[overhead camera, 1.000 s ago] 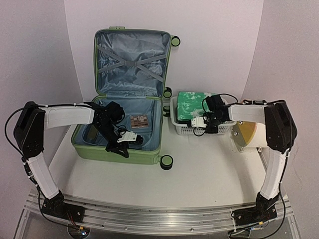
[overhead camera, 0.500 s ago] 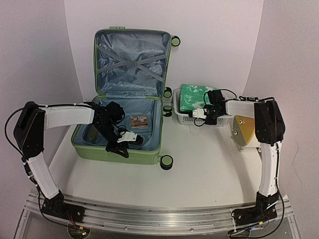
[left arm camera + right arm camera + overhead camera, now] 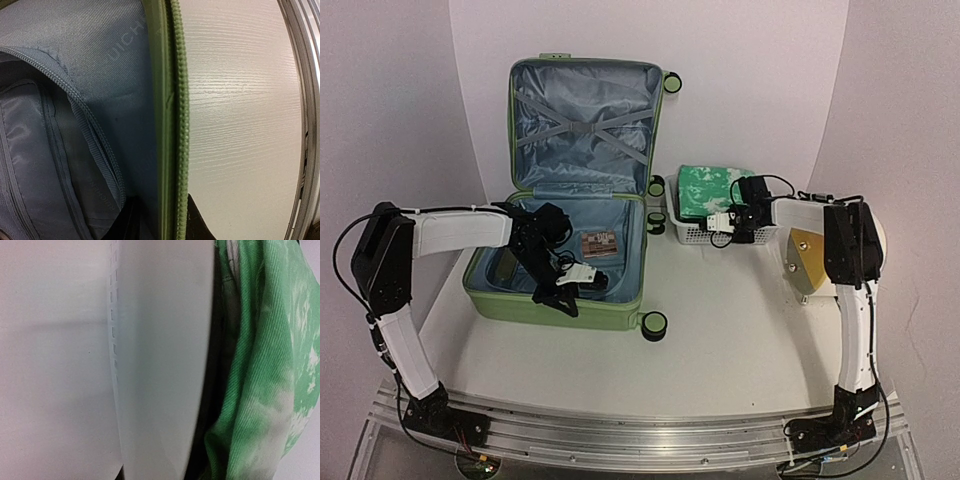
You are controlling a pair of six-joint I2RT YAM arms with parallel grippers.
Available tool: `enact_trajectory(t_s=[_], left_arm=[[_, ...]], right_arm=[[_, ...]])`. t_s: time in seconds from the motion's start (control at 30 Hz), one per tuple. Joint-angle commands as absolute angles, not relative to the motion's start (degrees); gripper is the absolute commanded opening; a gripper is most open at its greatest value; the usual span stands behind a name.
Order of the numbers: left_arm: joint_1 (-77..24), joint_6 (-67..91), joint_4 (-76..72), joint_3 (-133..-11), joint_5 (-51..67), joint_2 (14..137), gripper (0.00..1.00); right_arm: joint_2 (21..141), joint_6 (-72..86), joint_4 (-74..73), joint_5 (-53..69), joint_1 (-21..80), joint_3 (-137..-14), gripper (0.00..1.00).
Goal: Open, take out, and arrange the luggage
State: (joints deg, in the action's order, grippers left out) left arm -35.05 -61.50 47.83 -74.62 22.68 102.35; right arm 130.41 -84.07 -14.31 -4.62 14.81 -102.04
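Note:
The light-green luggage (image 3: 520, 305) lies open on the table, its lid (image 3: 585, 120) standing upright at the back with crossed straps on the grey-blue lining. My left gripper (image 3: 558, 297) is at the lower half's front wall. In the left wrist view its black fingertips (image 3: 197, 226) sit either side of the green zipper rim (image 3: 172, 100), shut on it. My right gripper (image 3: 738, 228) is shut on the near rim of the white mesh basket (image 3: 692, 237). The right wrist view shows that rim (image 3: 160, 365) beside green cloth (image 3: 260, 390).
A small brown patterned item (image 3: 598, 244) and a dark flat item (image 3: 505, 268) lie inside the suitcase's lower half. Folded green-and-white cloth (image 3: 710, 190) fills the basket. A cream cylinder with an orange face (image 3: 810, 262) stands at the right, behind my right forearm.
My right arm has stretched toward the back and the basket has slid away with it, toward the back wall. The left arm and the suitcase have stayed put.

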Motion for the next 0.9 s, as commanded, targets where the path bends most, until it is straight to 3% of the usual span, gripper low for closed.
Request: enact_trajectory(t_s=[0.0,0.13,0.17,0.2,0.23,0.3,0.4,0.63,0.87], left_arm=[[-33.3,-61.7,49.2,-75.4,16.6,104.2,0.21],[-33.3,-61.7,49.5,-75.6,17.0,104.0,0.22],[-33.4,-61.7,49.5,-75.7,17.0,104.0,0.23],[-33.3,-61.8,49.6,-75.9,17.1,104.1,0.24],[-33.3,-61.8,49.7,-76.1,17.2,104.1,0.26],[-33.3,-61.9,50.0,-76.6,17.4,104.4,0.30],[-33.3,-61.9,50.4,-77.3,17.6,104.4,0.33],[-33.3,-61.6,51.1,-79.3,17.1,104.2,0.47],[-33.3,-60.3,52.6,-80.4,17.1,102.6,0.61]], right_arm=[[130.9,-83.5,-3.8,-12.3,13.4,-103.9,0.00],[130.4,-78.0,-3.9,-14.1,13.5,-103.3,0.02],[129.9,-77.5,-3.8,-14.1,13.6,-102.8,0.09],[129.3,-77.2,-3.8,-14.2,13.9,-102.1,0.19],[128.5,-77.3,-3.8,-14.1,14.1,-101.3,0.38],[126.8,-76.6,-3.7,-13.8,14.7,-100.5,0.65],[123.8,-74.3,-3.6,-13.1,15.8,-100.0,0.96],[113.5,-62.1,-4.7,-11.7,18.1,-97.4,0.98],[102.4,-44.8,-18.6,-12.7,18.3,-96.7,0.98]])
